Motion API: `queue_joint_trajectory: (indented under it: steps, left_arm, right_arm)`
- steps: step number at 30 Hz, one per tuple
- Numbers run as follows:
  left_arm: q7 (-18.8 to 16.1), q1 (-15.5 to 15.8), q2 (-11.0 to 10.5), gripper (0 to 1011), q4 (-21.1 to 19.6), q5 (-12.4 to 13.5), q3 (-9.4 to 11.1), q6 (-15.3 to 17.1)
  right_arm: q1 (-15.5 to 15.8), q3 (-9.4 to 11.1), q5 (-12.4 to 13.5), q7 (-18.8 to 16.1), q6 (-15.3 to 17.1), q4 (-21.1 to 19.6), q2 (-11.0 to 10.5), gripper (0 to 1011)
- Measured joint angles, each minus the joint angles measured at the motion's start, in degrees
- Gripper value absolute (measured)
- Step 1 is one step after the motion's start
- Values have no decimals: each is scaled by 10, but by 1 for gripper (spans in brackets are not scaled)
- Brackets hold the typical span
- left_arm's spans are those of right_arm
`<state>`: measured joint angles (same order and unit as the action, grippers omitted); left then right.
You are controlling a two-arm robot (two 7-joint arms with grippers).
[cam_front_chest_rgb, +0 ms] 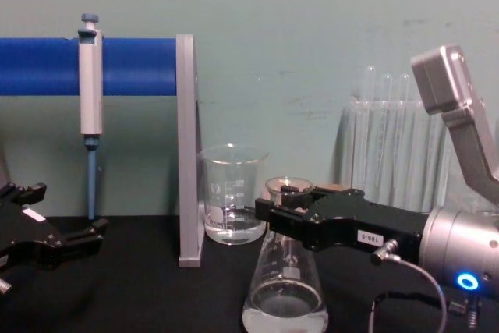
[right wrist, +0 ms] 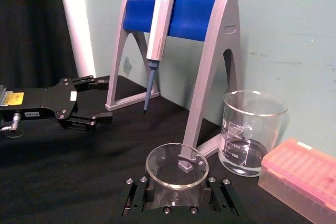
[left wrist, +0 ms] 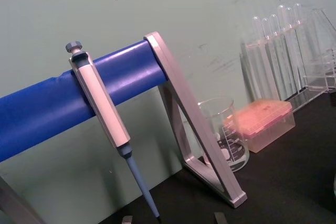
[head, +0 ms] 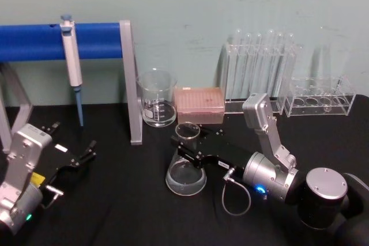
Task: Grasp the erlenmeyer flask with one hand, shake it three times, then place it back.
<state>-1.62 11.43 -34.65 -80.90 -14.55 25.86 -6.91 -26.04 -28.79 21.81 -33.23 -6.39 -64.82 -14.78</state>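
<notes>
Chest view puts the flask [cam_front_chest_rgb: 284, 290] nearest, standing upright on the black table [cam_front_chest_rgb: 140, 294] with a little clear liquid in its base; the right gripper [cam_front_chest_rgb: 273, 212] has its jaws closed around the neck just under the rim. Off to the left, the left gripper [cam_front_chest_rgb: 74, 239] rests with jaws spread wide. Behind stand a beaker [cam_front_chest_rgb: 231, 204] and a pipette [cam_front_chest_rgb: 90, 107] on its stand.

My right gripper [cam_front_chest_rgb: 269, 210] carries a small white label [cam_front_chest_rgb: 367, 236]; the print looks like "188-8", not certain. Beaker [right wrist: 253, 132] shows white graduations "500", "400", "300" in the right wrist view. My left gripper [right wrist: 97, 102] has a yellow sticker [right wrist: 11, 97] and a white tag [right wrist: 32, 114]; the print on both is unreadable.
</notes>
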Motion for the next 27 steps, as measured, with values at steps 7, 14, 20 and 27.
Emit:
queue_joint_trajectory:
  steps: [7,14,20,27]
  left_arm:
    - [0,0,0,1001,0,0,0,0]
    - [0,0,0,1001,0,0,0,0]
    - [0,0,0,1001,0,0,0,0]
    - [0,0,0,1001,0,0,0,0]
  right_arm:
    - [0,0,0,0,0,0,0,476]
    - [0,0,0,-1,-1,0,0,476]
    - [0,0,1,-1,-1,0,0,476]
    - [0,0,1,-1,-1,0,0,677]
